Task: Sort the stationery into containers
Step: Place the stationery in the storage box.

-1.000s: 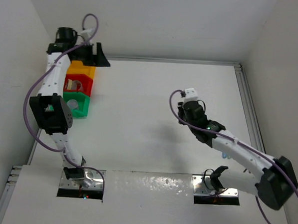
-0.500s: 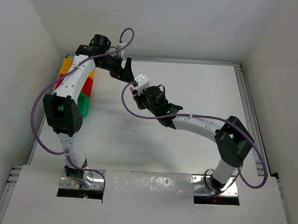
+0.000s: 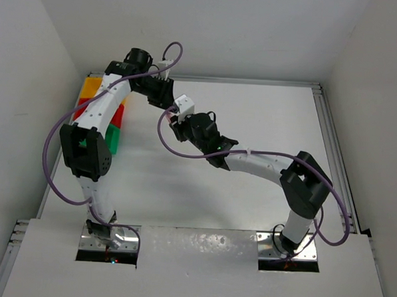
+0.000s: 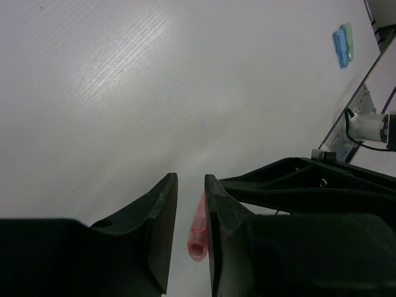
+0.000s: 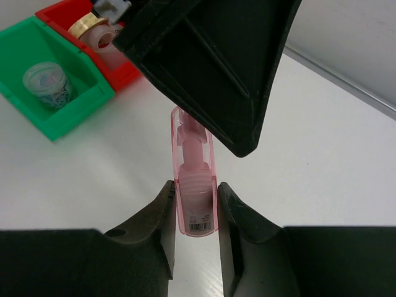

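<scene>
A translucent pink stick (image 5: 193, 158) hangs above the table between both grippers. My right gripper (image 5: 195, 185) is shut on its labelled end. My left gripper (image 4: 190, 178) has its jaws narrow around the other end of the pink stick (image 4: 198, 238), which lies against one finger. In the top view the left gripper (image 3: 164, 100) and right gripper (image 3: 175, 114) meet just right of the bins, and the stick is hidden there. The yellow bin (image 3: 90, 87), red bin (image 3: 120, 112) and green bin (image 3: 112, 138) stand in a row at the left.
The green bin (image 5: 25, 37) holds a clear round tub (image 5: 46, 83). In the red bin (image 5: 62, 12) sits a beige tape roll (image 5: 93, 28). A blue stick (image 4: 339, 48) and a green stick (image 4: 348, 40) lie side by side far off on the table.
The right arm swung left across the table with the pink stick. The left arm came away from the bins to meet it, and its jaws narrowed around the stick's far end.
</scene>
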Tool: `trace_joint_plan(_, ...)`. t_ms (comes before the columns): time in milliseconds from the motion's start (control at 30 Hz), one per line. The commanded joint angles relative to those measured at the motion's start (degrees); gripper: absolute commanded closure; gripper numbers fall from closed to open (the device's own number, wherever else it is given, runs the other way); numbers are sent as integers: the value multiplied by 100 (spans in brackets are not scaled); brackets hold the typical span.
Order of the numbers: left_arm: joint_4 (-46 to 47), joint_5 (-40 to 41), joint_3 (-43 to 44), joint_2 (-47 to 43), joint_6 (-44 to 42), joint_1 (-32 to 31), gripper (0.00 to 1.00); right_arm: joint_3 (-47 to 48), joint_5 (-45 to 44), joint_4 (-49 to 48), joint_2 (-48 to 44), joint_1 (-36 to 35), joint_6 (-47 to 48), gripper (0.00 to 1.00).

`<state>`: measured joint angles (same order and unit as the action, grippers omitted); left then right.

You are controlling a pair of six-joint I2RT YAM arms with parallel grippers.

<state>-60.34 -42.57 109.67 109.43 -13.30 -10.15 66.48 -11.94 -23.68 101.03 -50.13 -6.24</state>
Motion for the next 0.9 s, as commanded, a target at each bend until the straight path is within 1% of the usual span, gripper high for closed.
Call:
trace_joint_plan(0, -57, 12, 55, -35, -102, -48, 78, 243, -202, -401, 65, -15, -114, 100)
trace_joint_plan(33, -75, 3, 72, -44, -137, -40, 76, 252, -212, -383, 66, -6, -149, 100)
trace_joint_plan(67, -110, 11, 98, -53, -138, -39, 65, 243, -238, -365, 74, 3, -149, 100)
trace_joint_plan(167, -154, -32, 213, -53, -147, -4, 52, 164, -291, -374, 66, 38, -158, 100)
trace_joint_plan(233, -180, -102, 318, -44, -173, 13, 51, 155, -378, -400, 74, 47, -176, 100)
trace_joint_plan(333, -250, -199, 336, -36, -217, 5, 55, 146, -449, -435, 83, 73, -193, 100)
trace_joint_plan(433, -303, -147, 196, -18, -217, 5, 62, 181, -475, -453, 83, 82, -193, 100)
trace_joint_plan(467, -295, -121, 117, -35, -191, -13, 67, 173, -493, -462, 83, 91, -193, 100)
trace_joint_plan(533, -295, -94, 81, -35, -138, -31, 74, 164, -493, -506, 109, 100, -246, 100)
trace_joint_plan(600, -295, -76, 81, -35, -138, -66, 76, 164, -484, -585, 136, 91, -307, 100)
trace_joint_plan(633, -286, -94, 90, -27, -138, -83, 83, 181, -458, -594, 162, 91, -334, 100)
trace_joint_plan(700, -295, -94, 72, -18, -120, -83, 91, 216, -449, -603, 180, 91, -369, 100)
trace_joint_plan(733, -295, -85, 72, -27, -112, -75, 100, 243, -414, -594, 206, 91, -369, 100)
trace_joint_plan(833, -295, -15, 107, -18, -147, -31, 100, 234, -379, -559, 206, 91, -360, 100)
trace_joint_plan(867, -268, 29, 134, -18, -129, 4, 100, 225, -353, -541, 189, 100, -369, 92)
